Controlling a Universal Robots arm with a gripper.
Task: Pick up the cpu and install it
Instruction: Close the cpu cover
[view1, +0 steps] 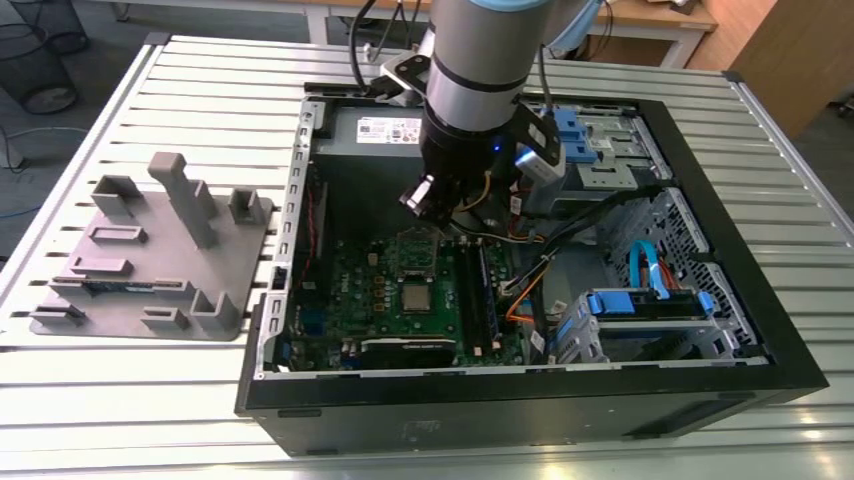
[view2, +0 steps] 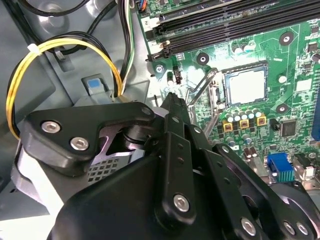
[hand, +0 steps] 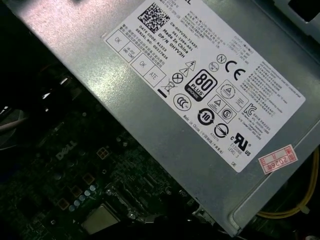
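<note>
Starting at the exterior view's left, a grey moulded tray (view1: 147, 262) stands with its posts upright on the slatted white table (view1: 160, 410). Just beside it lies the open computer case (view1: 754, 340), which holds a green motherboard (view1: 380, 300). The cpu (view1: 418, 297) sits in the socket, silver top up, with a socket lever (view2: 200, 86) raised next to it. The gripper (view1: 451, 220) hangs over the board between the power supply (view1: 380, 128) and the socket. Its jaws appear clenched on nothing, though the angle is poor. Rightward, a blue-tabbed drive cage (view1: 647, 305) crowds the case wall.
</note>
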